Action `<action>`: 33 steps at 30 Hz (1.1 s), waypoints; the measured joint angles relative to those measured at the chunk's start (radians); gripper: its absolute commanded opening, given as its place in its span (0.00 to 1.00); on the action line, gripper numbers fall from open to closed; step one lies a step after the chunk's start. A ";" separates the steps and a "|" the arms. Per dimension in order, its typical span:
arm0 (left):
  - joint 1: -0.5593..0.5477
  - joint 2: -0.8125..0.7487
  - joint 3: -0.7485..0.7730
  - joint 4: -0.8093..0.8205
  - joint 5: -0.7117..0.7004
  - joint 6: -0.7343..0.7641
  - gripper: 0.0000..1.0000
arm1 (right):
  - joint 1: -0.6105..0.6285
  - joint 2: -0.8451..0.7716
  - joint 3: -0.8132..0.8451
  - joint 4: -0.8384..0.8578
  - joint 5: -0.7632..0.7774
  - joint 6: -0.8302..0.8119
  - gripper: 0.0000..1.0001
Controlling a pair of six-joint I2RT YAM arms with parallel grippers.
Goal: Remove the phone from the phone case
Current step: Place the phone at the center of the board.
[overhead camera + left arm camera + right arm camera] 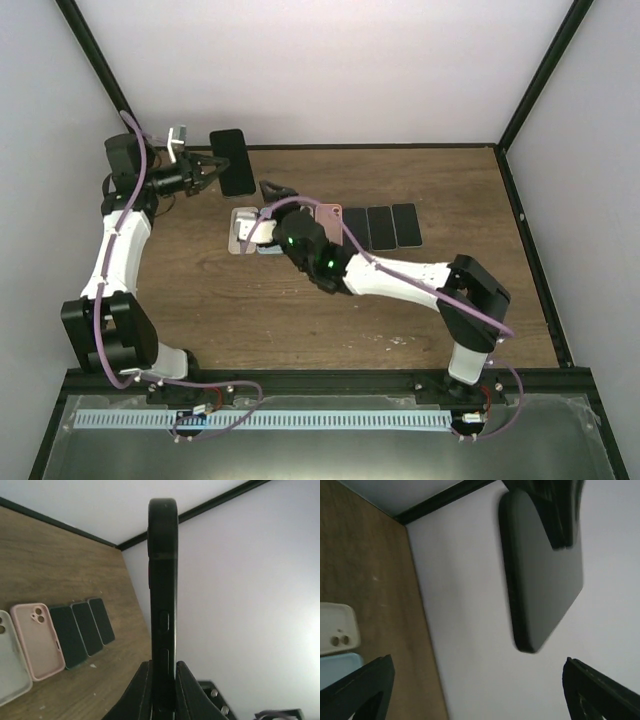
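Left gripper (163, 680) pinched tight on the middle of the long side of the cased phone (163, 580), held edge-up off the table (300, 310). Right gripper (477, 662) spread wide, touching nothing, phone just ahead of its fingertips. Pink case (328, 215) lies beside it, rightward.

- We see the phone case (163, 605) only edge-on in the left wrist view, and cannot tell what sits inside it.
- Its long side is buried in the left claw (163, 669) and cut off at the bottom.
- From above, the right arm (330, 262) covers most of the blue case (267, 247) on the table (200, 300).
- The right claw (477, 660) fingers run off the bottom edge.
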 measured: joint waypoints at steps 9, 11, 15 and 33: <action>0.014 -0.017 -0.014 0.065 -0.063 0.073 0.00 | -0.183 -0.034 0.375 -0.703 -0.372 0.574 0.94; 0.014 -0.034 -0.029 0.126 -0.062 0.063 0.00 | -0.224 -0.043 0.427 -0.790 -0.491 0.674 0.93; 0.003 -0.062 -0.063 0.252 -0.059 0.011 0.00 | -0.302 -0.053 0.492 -0.895 -0.740 0.863 0.90; -0.132 -0.171 -0.156 0.703 -0.051 -0.203 0.00 | -0.442 -0.021 0.515 -0.777 -1.455 1.620 0.55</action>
